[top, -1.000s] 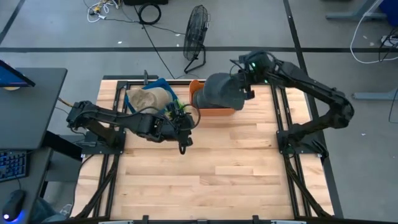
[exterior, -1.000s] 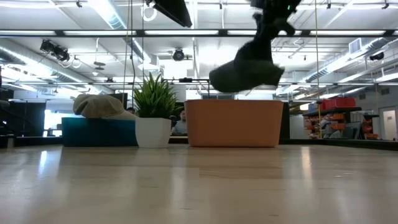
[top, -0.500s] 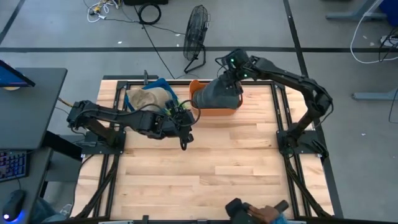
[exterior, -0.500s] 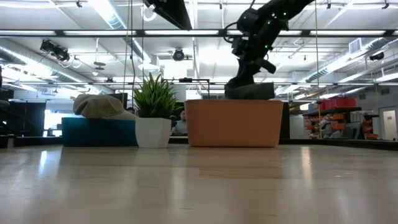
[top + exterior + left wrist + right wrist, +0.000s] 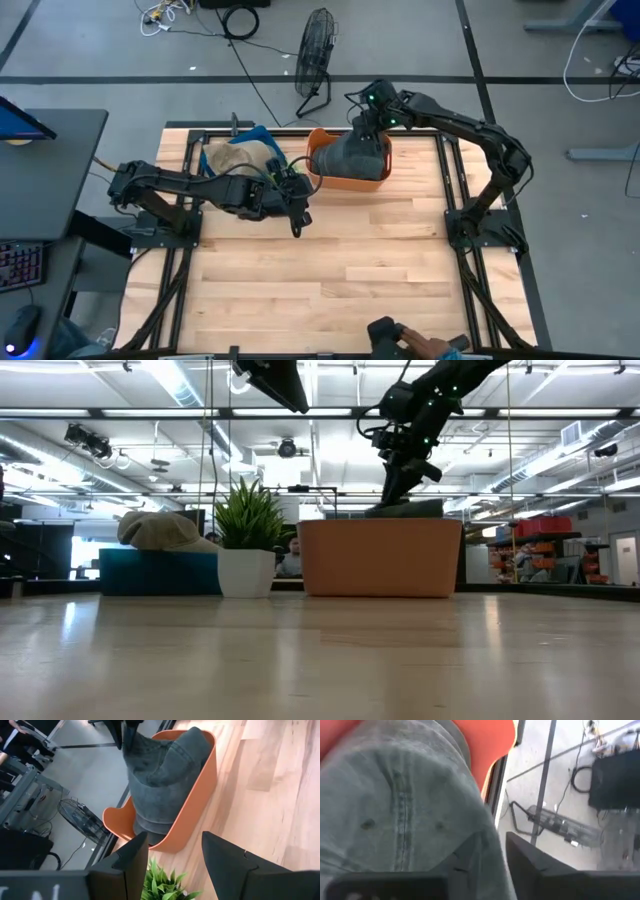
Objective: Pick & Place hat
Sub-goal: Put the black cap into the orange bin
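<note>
At desk's (image 5: 330, 270) far edge, orange bin (image 5: 343, 178) holds dark grey denim hat (image 5: 350, 155), crumpled w/ stitched seams. Right hand (image 5: 362, 128) releases hat's top. Left hand (image 5: 297, 218) waits nearby, fingers parted, holding nothing.

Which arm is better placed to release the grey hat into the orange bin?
Right. Its gripper is over the orange bin at the grey hat, already lowered to just above the rim. The left gripper is open, off over bare table.
</note>
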Motion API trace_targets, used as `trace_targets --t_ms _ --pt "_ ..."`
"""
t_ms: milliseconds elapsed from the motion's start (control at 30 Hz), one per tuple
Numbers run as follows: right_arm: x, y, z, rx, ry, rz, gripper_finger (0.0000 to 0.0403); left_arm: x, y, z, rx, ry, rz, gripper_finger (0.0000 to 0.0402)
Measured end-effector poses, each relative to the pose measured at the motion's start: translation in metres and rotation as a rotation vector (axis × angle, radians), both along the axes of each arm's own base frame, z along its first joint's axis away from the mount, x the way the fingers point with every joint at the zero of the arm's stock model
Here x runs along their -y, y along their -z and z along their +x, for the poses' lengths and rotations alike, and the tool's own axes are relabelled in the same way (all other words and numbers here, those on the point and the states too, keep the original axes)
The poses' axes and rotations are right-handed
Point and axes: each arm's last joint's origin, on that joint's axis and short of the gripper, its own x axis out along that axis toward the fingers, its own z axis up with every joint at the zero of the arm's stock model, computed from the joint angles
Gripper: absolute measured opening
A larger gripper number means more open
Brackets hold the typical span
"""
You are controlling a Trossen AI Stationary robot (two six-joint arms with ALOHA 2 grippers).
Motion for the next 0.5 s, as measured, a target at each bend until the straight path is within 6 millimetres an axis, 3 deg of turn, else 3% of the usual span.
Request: trace_targets --t_ms 267,400,500 --pt "-0.018 -0.009 -0.008 -0.048 0.073 0.033 0.0149 -0.001 0.000 0.000 -0.003 -0.001 0.001 0.0188" --pt "-0.037 -0.027 -0.018 0.020 0.119 0.123 0.0131 -0.001 0.000 0.000 0.008 -0.010 -0.010 0.0188" --pt "-0.043 -0.029 -0.020 0.075 0.156 0.240 0.0090 -0.001 0.000 0.000 0.014 -0.016 -0.015 0.0188"
